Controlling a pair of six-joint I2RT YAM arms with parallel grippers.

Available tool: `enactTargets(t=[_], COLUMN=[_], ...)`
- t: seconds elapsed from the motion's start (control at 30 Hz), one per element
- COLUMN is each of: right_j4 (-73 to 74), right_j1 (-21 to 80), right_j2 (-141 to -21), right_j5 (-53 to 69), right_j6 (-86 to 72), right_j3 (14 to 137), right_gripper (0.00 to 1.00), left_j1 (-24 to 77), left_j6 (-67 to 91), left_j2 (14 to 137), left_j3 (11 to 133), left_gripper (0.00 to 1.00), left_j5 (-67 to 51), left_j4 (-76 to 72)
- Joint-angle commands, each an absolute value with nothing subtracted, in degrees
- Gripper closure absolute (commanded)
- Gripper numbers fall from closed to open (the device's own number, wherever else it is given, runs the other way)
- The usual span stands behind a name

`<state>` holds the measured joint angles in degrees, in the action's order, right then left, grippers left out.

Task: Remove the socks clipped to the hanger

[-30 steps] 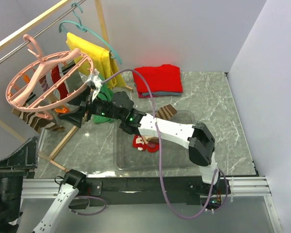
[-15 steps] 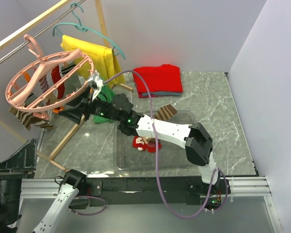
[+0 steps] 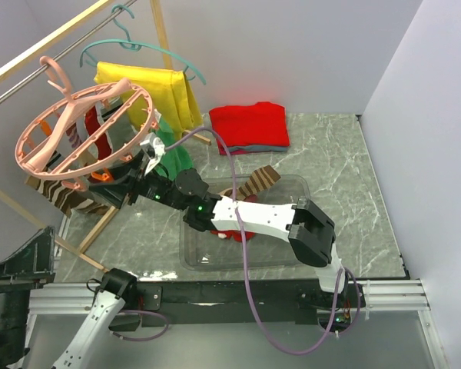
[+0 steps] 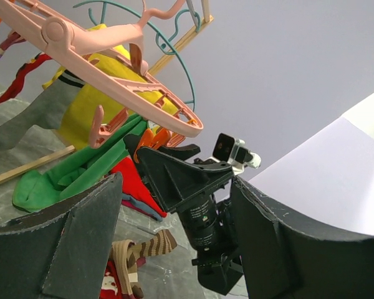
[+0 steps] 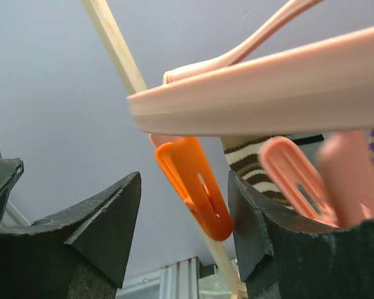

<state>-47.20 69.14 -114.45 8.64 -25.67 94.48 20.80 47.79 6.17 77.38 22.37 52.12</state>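
The pink ring hanger (image 3: 77,138) hangs tilted from the rail. Brown striped socks (image 3: 61,196) and a red sock (image 3: 100,142) are clipped under it. My right gripper (image 3: 114,194) reaches beneath the ring's near edge. In the right wrist view it (image 5: 186,177) stands open around an orange clip (image 5: 196,190). The clip lies close to the right finger, with a gap on its left. A striped sock (image 5: 255,159) hangs just behind the clip. My left gripper (image 4: 174,180) is open and empty, low at the left. A striped sock (image 3: 257,181) and a red sock (image 3: 223,231) lie in the bin.
A clear plastic bin (image 3: 292,257) sits under my right arm. A folded red garment (image 3: 250,124) lies at the back. A yellow shirt (image 3: 150,92) on a teal hanger (image 3: 138,48) and a green cloth (image 3: 173,154) hang beside the ring. The wooden rack's leg (image 3: 100,223) slants nearby.
My right gripper has barely moved, and its jaws have narrowed around the orange clip. The hanger has tipped up and swung slightly. The left arm has moved slightly.
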Motion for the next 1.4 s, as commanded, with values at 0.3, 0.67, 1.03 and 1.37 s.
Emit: enactTargets(t=[0.3, 0.67, 1.03, 1.37], right_j4=[-51.1, -39.1, -26.1, -22.5], right_j1=[70.4, 68.3, 60.2, 52.9], right_j2=[-108.6, -100.7, -97.1, -96.5], right_j5=[4.2, 2.9, 12.8, 23.2], right_j6=[-22.1, -21.0, -21.6, -23.7], right_j3=[91.1, 88.4, 90.9, 93.3], right_gripper=[0.77, 1.00, 1.00, 1.00], left_j1=[20.5, 20.5, 20.5, 20.5], left_j6=[48.9, 48.9, 49.4, 48.3], left_j2=[5.8, 6.0, 7.5, 15.1], left_j3=[80.2, 76.3, 69.5, 61.6], left_gripper=[0.24, 0.25, 0.23, 0.11], left_j5=[22.7, 27.5, 30.9, 35.9], left_j4=[55.9, 61.8, 63.3, 56.2])
